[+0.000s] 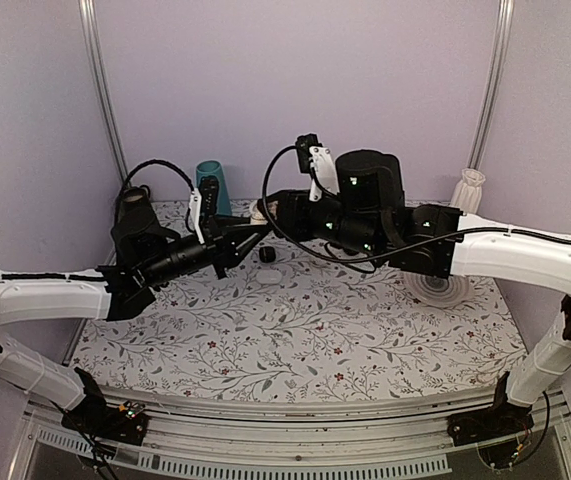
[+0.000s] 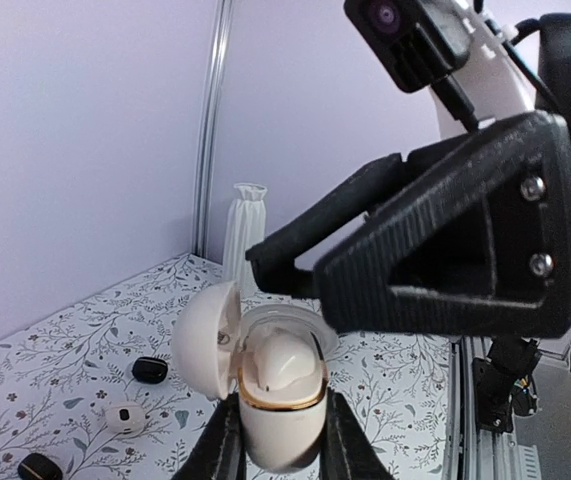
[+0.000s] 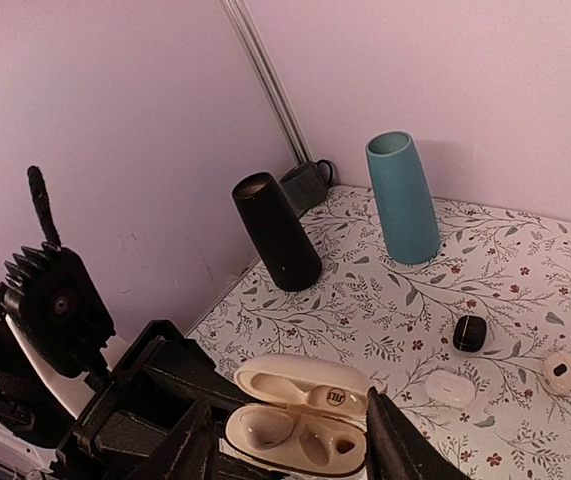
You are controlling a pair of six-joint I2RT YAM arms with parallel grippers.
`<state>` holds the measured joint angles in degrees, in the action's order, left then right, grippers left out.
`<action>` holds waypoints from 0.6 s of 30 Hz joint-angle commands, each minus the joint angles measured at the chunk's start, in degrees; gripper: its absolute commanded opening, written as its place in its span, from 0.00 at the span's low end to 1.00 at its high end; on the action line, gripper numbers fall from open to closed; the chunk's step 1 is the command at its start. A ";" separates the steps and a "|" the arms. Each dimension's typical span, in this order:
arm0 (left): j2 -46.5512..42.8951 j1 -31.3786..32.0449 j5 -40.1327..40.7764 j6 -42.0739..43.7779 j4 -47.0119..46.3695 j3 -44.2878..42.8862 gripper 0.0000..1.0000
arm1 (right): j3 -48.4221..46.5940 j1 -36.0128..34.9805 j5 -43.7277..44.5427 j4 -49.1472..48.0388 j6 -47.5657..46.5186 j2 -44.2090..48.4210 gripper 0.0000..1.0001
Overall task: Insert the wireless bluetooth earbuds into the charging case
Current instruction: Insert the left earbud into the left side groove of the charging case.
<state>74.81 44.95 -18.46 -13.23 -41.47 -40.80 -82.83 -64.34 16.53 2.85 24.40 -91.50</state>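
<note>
Gripping: left gripper clamped on the small glossy white pebble-shaped charging case, held upright above the floral-patterned table
Case lid: hinged open, tipped to the left in the left wrist view
Earbud: none in the case's well
Right gripper: fingers apart, hovering just above the open case
Table: small black lumps lie on it
</note>
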 commanded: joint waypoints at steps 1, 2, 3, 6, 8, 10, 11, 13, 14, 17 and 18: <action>-1.62 0.12 0.51 1.17 -2.56 1.69 0.00 | 0.74 2.03 -2.72 1.09 0.81 3.24 0.51; -1.85 -0.05 0.55 1.27 -2.56 1.95 0.00 | 1.06 2.32 -2.71 1.22 0.82 3.52 0.51; -2.16 -0.17 0.75 1.37 -2.44 2.28 0.00 | 1.44 2.70 -2.73 1.19 0.82 3.91 0.51; -3.40 -1.03 0.64 1.23 -1.60 3.24 0.00 | 2.98 4.10 -3.16 1.27 0.82 5.31 0.52; -4.46 -1.64 0.54 1.24 -1.20 4.15 0.00 | 4.58 5.22 -3.63 1.29 0.92 6.07 0.53; -5.59 -2.27 0.62 1.12 -0.63 5.03 0.00 | 5.76 6.23 -4.36 1.68 0.82 6.40 0.54; -6.20 -2.51 0.66 1.00 -0.30 5.51 0.00 | 6.25 6.71 -4.59 2.02 0.82 6.30 0.54; -7.56 -3.25 0.74 0.71 0.34 6.44 0.00 | 7.36 7.57 -5.28 2.72 1.04 6.22 0.55; -8.36 -3.72 0.71 0.59 0.54 7.21 0.00 | 7.90 7.80 -5.44 2.88 1.16 6.06 0.54; -11.17 -4.82 1.17 0.28 1.63 8.70 0.00 | 9.95 8.07 -4.75 3.14 1.34 5.35 0.55; -11.96 -5.18 1.27 0.23 2.28 9.05 0.00 | 10.50 8.08 -4.49 3.24 1.35 4.92 0.54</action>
<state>65.98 41.39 -18.22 -13.08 -40.75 -33.34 -74.54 -56.55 12.43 4.91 24.88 -86.46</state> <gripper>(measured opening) 0.212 0.545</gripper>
